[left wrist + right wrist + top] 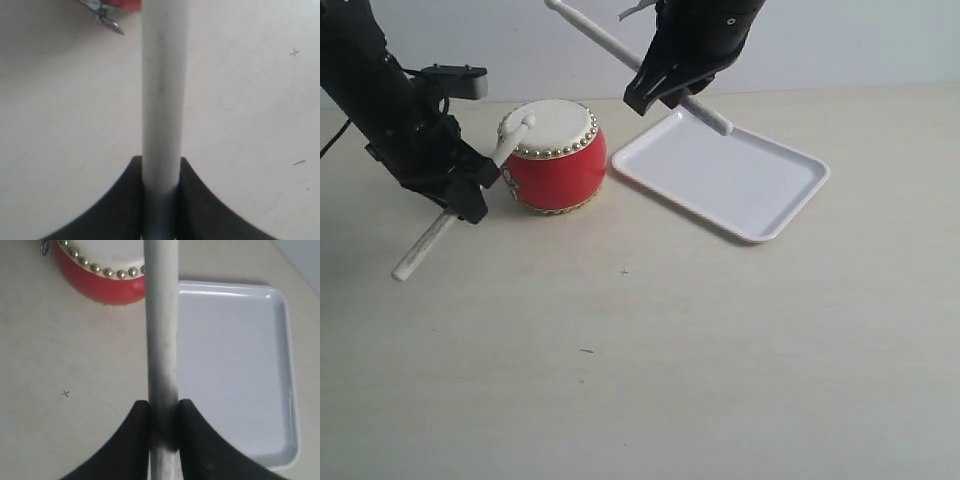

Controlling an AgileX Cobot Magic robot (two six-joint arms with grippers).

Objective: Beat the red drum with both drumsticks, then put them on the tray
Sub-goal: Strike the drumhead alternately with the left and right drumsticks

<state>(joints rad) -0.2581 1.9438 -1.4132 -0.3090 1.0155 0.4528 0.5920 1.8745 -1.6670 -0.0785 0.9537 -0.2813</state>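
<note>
**Both sticks gripped: one on the drum, one over the tray**

Over to the left end effector: its jaws are clamped on the left stick, pinching the shaft tight from both sides with no gap showing. The stick passes through the jaws on a slant. Its rounded tip reaches up past the end effector to the near edge of the cream top of the drum and looks to be touching there. Its other end drops away to the near left and below, down toward the counter; whether that end touches the surface, I cannot tell. The drum stands upright just beside this end effector, on the side toward the other arm.

Now the right end effector: it too is closed, gripping the right stick partway along, with both jaws pressed against the shaft. It hangs in the air, well clear of the counter. The stick tilts steeply. One end climbs high above the end effector toward the drum's side, and the other pokes out below it over the far rim of the tray. The tray lies flat on the counter directly below and just outward of this end effector. One corner of the tray sits near the drum, which stands off to the end effector's inner side.
</note>
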